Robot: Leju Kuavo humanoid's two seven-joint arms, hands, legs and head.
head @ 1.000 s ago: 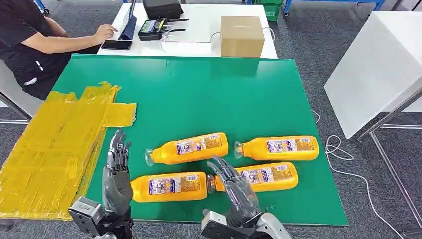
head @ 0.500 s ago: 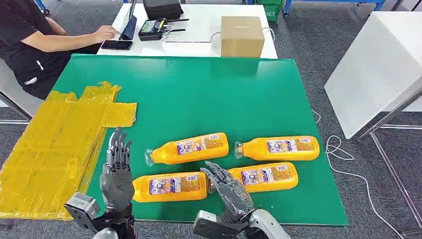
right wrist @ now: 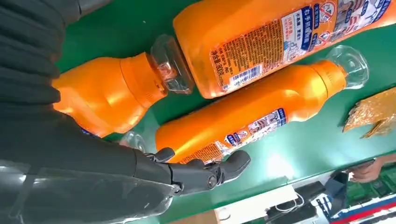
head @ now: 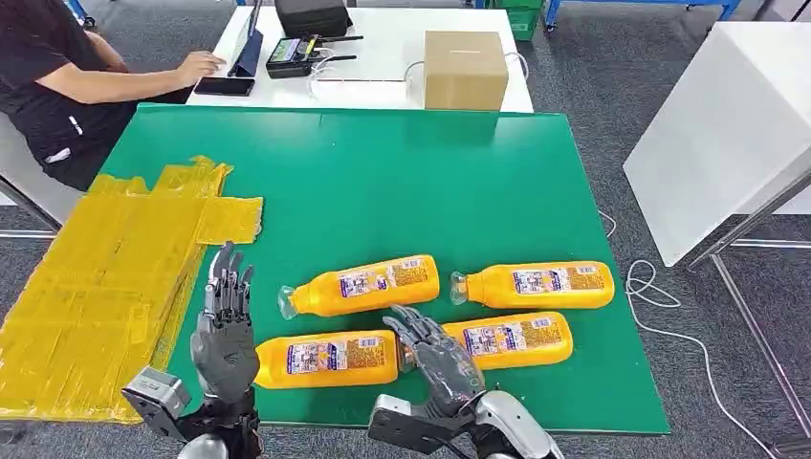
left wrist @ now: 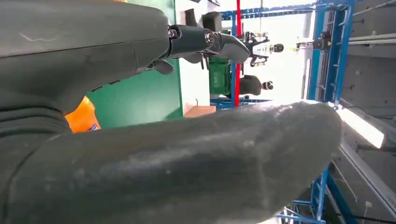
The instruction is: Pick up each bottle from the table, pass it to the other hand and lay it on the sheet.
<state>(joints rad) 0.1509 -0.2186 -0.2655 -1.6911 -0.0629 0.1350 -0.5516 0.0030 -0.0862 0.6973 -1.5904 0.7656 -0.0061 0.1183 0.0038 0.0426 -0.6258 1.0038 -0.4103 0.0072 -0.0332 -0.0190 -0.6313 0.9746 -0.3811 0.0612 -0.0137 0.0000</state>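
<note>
Four orange bottles lay on the green bench (head: 402, 182) in two rows, all well clear of the yellow sheet (head: 105, 287) at its left edge. The right hand (head: 435, 359) hovered, fingers spread and holding nothing, over the gap between the near-left bottle (head: 325, 359) and near-right bottle (head: 512, 337). The left hand (head: 225, 335) stood upright and empty, fingers extended, beside the sheet.
</note>
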